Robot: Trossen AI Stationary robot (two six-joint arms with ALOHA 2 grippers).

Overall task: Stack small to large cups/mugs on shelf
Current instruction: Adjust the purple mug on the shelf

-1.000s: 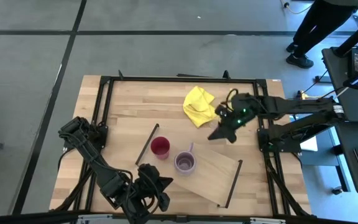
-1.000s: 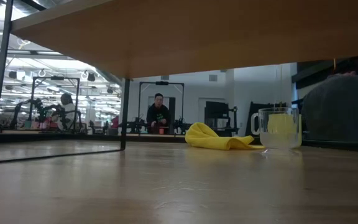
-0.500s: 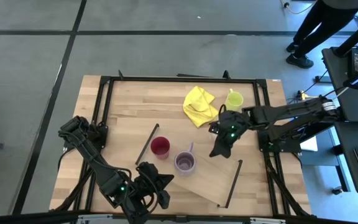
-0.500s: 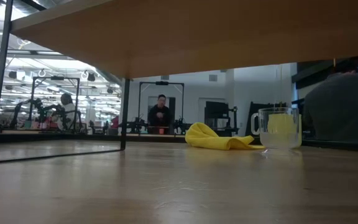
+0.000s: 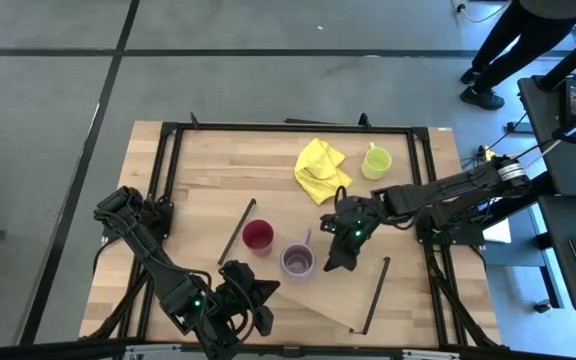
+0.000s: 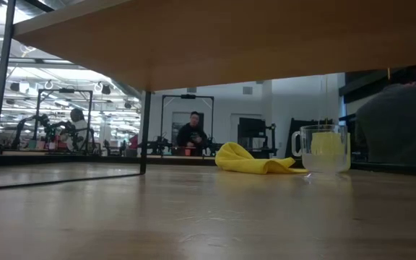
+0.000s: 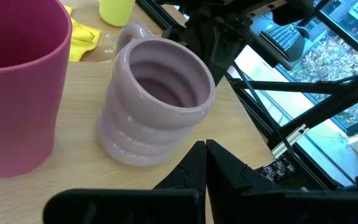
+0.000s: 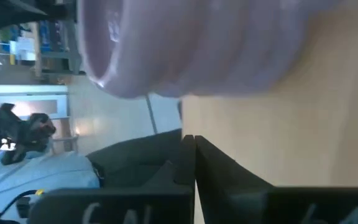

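The red cup [image 5: 258, 236] and the purple ribbed mug [image 5: 298, 261] stand upright on the light-wood shelf [image 5: 353, 285]. The yellow-green mug [image 5: 375, 160] stands on the tabletop at the far right. The clear glass mug [image 6: 325, 148] stands on the tabletop beside the yellow cloth [image 5: 320, 170]. My right gripper [image 5: 334, 263] is shut and low over the shelf, just right of the purple mug [image 8: 197, 43], with a small gap between them. My left gripper [image 5: 255, 312] is shut at the near edge, its fingers [image 7: 205, 158] facing the two cups.
The shelf lies slantwise across the table with thin black rails at its short ends [image 5: 236, 230] [image 5: 373, 295]. In the low view its underside [image 6: 193, 43] spans the top. A black frame [image 5: 288, 128] borders the table. People stand beyond the far right corner [image 5: 498, 50].
My right gripper has gone from beside the yellow cloth toward the table's near edge and left, down to the purple mug's right side. The yellow-green mug, hidden under the arm before, now shows. The cups have not moved.
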